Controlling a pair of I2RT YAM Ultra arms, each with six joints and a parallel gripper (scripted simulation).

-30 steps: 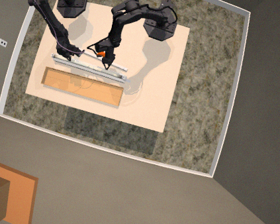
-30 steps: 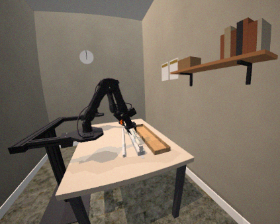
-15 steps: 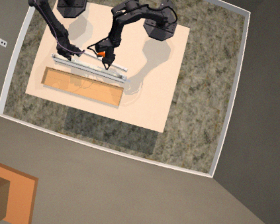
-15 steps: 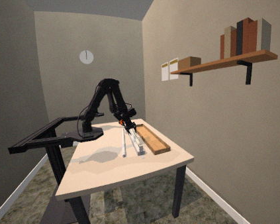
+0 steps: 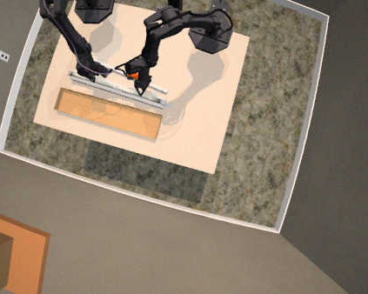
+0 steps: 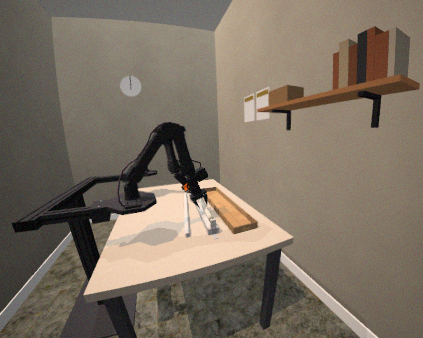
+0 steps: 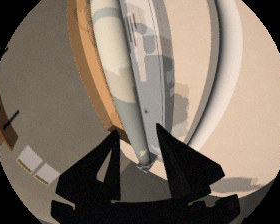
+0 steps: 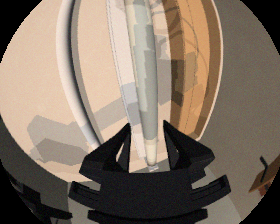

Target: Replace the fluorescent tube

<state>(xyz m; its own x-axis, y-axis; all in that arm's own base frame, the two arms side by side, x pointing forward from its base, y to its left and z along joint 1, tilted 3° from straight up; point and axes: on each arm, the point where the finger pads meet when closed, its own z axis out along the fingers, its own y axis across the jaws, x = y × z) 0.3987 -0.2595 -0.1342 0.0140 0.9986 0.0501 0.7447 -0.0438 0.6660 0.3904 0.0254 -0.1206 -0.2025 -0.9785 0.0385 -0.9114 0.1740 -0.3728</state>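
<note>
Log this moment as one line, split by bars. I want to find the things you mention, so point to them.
old tube (image 7: 116, 75) (image 8: 145, 80) in fixture | left gripper (image 7: 137, 129) open above it | right gripper (image 8: 147, 123) open above it | spare tube (image 6: 187, 220) (image 7: 231, 55) (image 8: 64, 65) on bench | carton (image 5: 110, 115) (image 6: 233, 215) (image 7: 88, 75) (image 8: 203, 75) beside fixture, no tube inside

long, pale old tube (image 5: 155, 99) (image 7: 118, 70) (image 8: 145, 75), lengthwise over the narrow, whitish fixture (image 5: 118, 92) (image 6: 210, 227) (image 7: 152, 100) (image 8: 122, 70), below left gripper (image 5: 141, 92) (image 6: 200, 201) (image 7: 137, 127) and right gripper (image 5: 92, 79) (image 8: 146, 124). white led tube (image 5: 159, 90) (image 6: 187, 220) (image 7: 231, 65) (image 8: 65, 65) lying flat to one side of them; shallow, orange-brown carton (image 5: 131, 123) (image 6: 236, 217) (image 7: 98, 100) (image 8: 208, 75), open-topped, to the other.
</note>
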